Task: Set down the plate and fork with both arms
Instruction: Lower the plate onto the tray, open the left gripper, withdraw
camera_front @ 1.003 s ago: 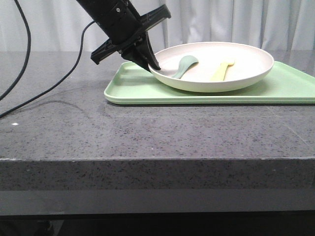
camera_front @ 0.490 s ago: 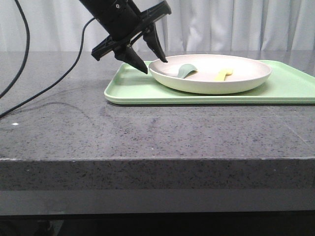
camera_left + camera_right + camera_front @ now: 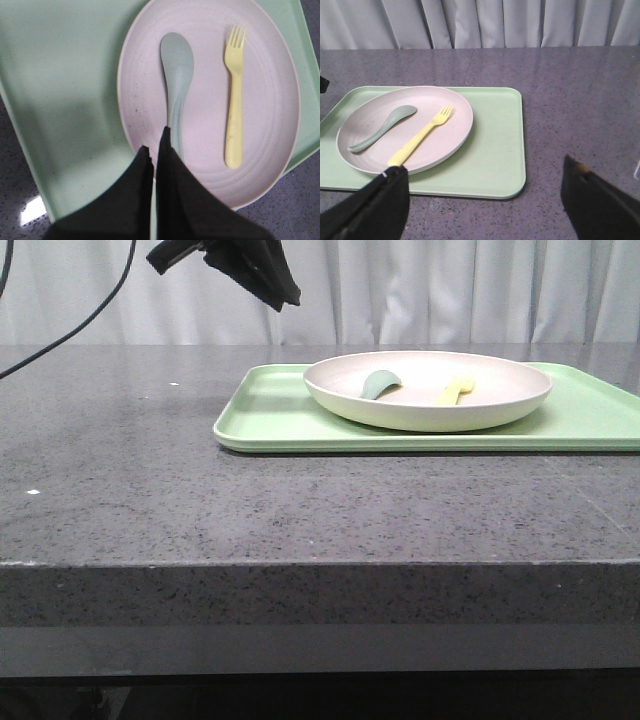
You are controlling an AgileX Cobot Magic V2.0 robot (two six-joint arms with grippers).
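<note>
The off-white plate (image 3: 500,400) lies flat on the light-green tray (image 3: 270,415). The pale yellow fork (image 3: 455,391) and a grey-green spoon (image 3: 380,383) lie side by side in the plate. My left gripper (image 3: 272,285) hangs high above the tray's left end, clear of the plate. In the left wrist view the left gripper (image 3: 155,146) is shut and empty over the plate's rim (image 3: 125,115), near the spoon's handle (image 3: 176,125), with the fork (image 3: 234,100) beside it. My right gripper (image 3: 481,167) is wide open and empty, above the tray's near edge (image 3: 495,150), off from the plate (image 3: 455,105) and fork (image 3: 420,137).
The tray sits on a dark speckled stone counter (image 3: 150,490) with a front edge (image 3: 320,565). White curtains (image 3: 450,290) hang behind. A black cable (image 3: 70,330) runs from the left arm at the upper left.
The left gripper let go of the plate's rim, the tilted plate settled flat on the tray, and the gripper rose up and to the left and closed.
</note>
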